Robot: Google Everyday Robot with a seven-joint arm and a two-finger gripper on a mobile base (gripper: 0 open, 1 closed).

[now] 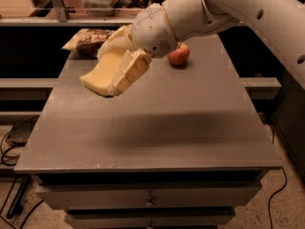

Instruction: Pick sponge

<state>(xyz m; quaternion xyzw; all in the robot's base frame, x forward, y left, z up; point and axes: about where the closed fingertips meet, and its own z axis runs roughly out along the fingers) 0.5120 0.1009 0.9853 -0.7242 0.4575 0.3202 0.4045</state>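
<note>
Cream-yellow blocky end effector (116, 69) sits upper left of frame, clamped on the pale yellow foam sponge (96, 78). Both are over the grey bench (157, 128).

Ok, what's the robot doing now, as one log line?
task: pick sponge | gripper: shut on sponge, raised over table near snack bag | apple: on table, untouched

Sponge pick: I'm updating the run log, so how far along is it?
Done: the gripper, over the back left of the table, has its jaws shut on the sponge. In hand: the sponge looks lifted off the surface, with a blurred shadow lying well forward of it. Left: probably little, perhaps only raising it clear and holding it steady. The apple and snack bag sit untouched behind.
</note>
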